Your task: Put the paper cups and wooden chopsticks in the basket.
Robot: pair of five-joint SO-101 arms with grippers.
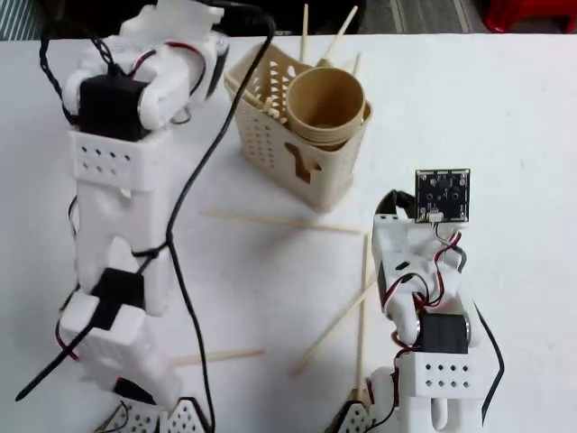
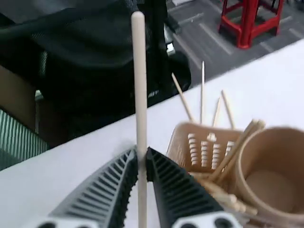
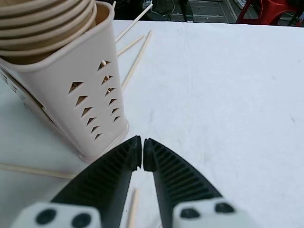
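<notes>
Left jaws: clamped tight on one wooden chopstick (image 2: 138, 71), stick upright, tip well above the jaw tips. Just beside it, the basket (image 2: 199, 142).

Basket (image 1: 302, 149) upright on the white counter (image 1: 505, 117), between the two arms, towards the far side. Inside: stack of paper cups (image 1: 326, 104), nested, mouth up, at the end nearer the right arm (image 1: 424, 298). Also inside: several chopsticks (image 2: 237, 142) leaning beside the cups.

Right jaws: shut on nothing, tips touching or nearly so, low over the counter near the basket's foot (image 3: 102, 137).

Loose chopsticks on the counter:
- one (image 1: 279, 221) lying crosswise in front of the basket
- one (image 1: 362, 271) lengthwise beside the right arm
- one (image 1: 329, 332) slanted, crossing that one
- one (image 1: 225, 355) near the base of the left arm (image 1: 117, 180)
</notes>
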